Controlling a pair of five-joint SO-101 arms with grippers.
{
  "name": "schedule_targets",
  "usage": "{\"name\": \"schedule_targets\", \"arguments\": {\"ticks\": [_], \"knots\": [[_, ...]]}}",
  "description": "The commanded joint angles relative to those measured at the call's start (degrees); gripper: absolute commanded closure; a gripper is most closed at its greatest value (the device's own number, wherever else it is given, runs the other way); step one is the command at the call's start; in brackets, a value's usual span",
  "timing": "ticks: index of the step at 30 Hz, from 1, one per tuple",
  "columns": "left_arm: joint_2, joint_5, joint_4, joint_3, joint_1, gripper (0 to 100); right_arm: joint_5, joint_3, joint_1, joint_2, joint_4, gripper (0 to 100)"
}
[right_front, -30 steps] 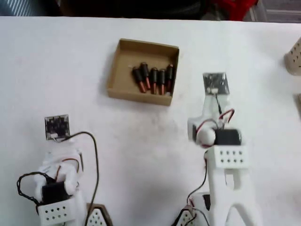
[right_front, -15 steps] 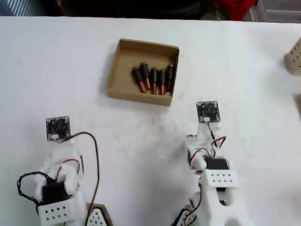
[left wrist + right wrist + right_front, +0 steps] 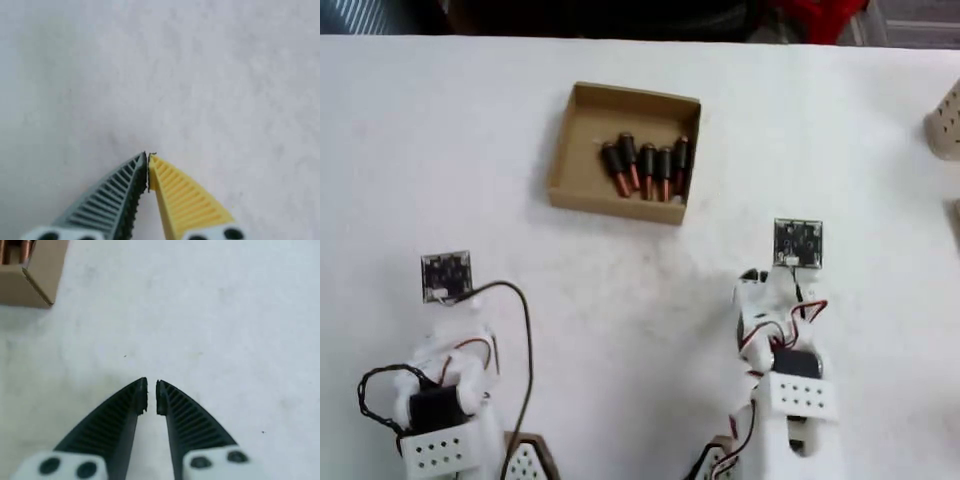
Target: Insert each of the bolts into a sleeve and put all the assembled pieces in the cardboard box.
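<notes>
The cardboard box (image 3: 563,150) stands at the back middle of the white table. Several dark sleeves with copper bolts in them (image 3: 647,166) lie side by side inside it. My left arm (image 3: 442,385) is folded back at the front left, far from the box. Its gripper (image 3: 148,161) is shut over bare table with nothing in it. My right arm (image 3: 786,345) sits at the front right. Its gripper (image 3: 151,391) is shut and empty, tips a hair apart. A corner of the box (image 3: 36,277) with copper bolt ends (image 3: 23,249) shows beyond it.
A pale perforated object (image 3: 945,120) stands at the right edge of the table. A black cable (image 3: 525,330) loops off the left arm. Bare white table lies between the box and both arms.
The right arm has drawn back from beside the box toward the front edge and shifted slightly right. The left arm has barely moved.
</notes>
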Motion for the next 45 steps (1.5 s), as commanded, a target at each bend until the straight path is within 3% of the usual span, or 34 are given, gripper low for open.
{"name": "schedule_targets", "arguments": {"ticks": [1,7,12,23,45], "knots": [[-0.04,-0.35,0.26,-0.09,-0.75,97,0.35,-1.76,-0.04,-10.42,8.22,98.1],[-0.04,-0.35,0.26,-0.09,-0.75,97,0.35,-1.23,-4.79,-27.21,25.45,98.1],[-0.04,-0.35,0.26,-0.09,-0.75,97,0.79,8.18,-8.04,-38.99,28.88,98.1],[-0.04,-0.35,0.26,-0.09,-0.75,97,0.88,7.82,-21.67,-39.25,46.90,97.8],[-0.04,-0.35,0.26,-0.09,-0.75,97,0.88,8.53,-17.10,-39.25,46.29,97.8]]}}
